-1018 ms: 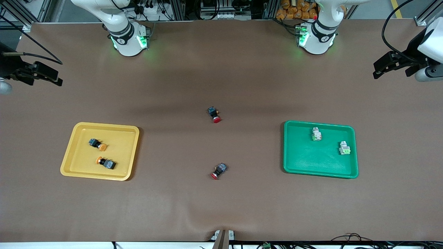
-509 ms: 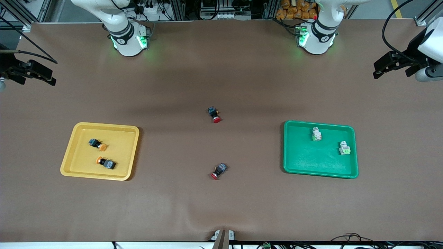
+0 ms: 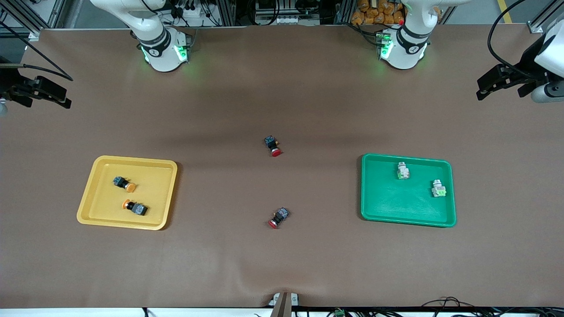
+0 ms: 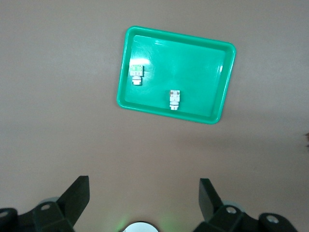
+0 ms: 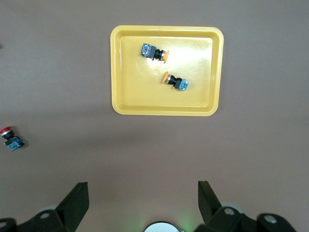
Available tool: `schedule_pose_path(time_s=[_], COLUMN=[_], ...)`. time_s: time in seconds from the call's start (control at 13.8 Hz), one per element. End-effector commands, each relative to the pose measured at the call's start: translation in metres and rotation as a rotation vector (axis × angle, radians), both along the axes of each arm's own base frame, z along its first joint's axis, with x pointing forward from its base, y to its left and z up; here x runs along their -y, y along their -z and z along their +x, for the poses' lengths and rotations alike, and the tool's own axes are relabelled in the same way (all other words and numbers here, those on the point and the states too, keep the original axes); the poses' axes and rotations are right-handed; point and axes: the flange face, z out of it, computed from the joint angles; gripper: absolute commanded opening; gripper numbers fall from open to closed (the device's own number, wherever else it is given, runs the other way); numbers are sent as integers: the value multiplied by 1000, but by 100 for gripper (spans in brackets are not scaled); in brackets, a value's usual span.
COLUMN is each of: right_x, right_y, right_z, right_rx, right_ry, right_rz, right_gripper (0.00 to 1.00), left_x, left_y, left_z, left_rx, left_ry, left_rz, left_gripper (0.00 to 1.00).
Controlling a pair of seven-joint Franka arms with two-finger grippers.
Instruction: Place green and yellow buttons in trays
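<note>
A wide brown table (image 3: 282, 264) carries two shallow trays. The yellow tray (image 3: 94, 204) sits toward the right arm's end; the green tray (image 3: 387, 211) sits toward the left arm's end, well apart from it.

The left gripper (image 4: 144, 193) hangs high over bare table at its arm's end, jaws spread wide and holding nothing. The right gripper (image 5: 143, 194) hangs likewise over its own end, wide open and empty. Both arms wait.

Two yellow-capped buttons (image 3: 124, 183) (image 3: 135, 207) lie in the yellow tray. Two grey-and-green buttons (image 3: 402, 171) (image 3: 438, 188) lie in the green tray.

Between the trays, two red-capped buttons (image 3: 272, 145) (image 3: 279, 217) lie on the table, one nearer the front camera than the other.

Every green and yellow button appears sorted, so the task looks complete.
</note>
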Motion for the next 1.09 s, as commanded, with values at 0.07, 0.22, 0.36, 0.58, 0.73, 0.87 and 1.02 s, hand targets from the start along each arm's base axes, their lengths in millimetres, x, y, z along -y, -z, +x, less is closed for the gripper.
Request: schedule_pose_path(time_s=[0.07,0.22,0.36,0.58,0.73,0.87,1.02], right_x=[1,1,1,1,0,0,0], right_y=[-3,-3,-1,0,0,1,1], right_z=[1,1,1,1,1,1,2], right_rx=[-6,-7,-10,-12,-12,-13,-13], right_ry=[-9,-11,-11,-11,-12,-12,-12], right_rz=[-16,-16,-14,-14,-14,-14,-14], right_gripper=[100,100,100,100,100,100,100], left_x=[-4,-6,-6,-10,-11,-12,-12], left_y=[-7,-7,-10,-11,-12,-11,-11], left_z=[-4,-5,-5,-4,-4,-4,-4], left_rx=[-2,-6,0,3,4,3,3], left_ry=[10,7,8,0,0,0,-1], left_rz=[-9,-7,-8,-7,-7,-7,-7], left_gripper=[100,100,100,100,100,100,100])
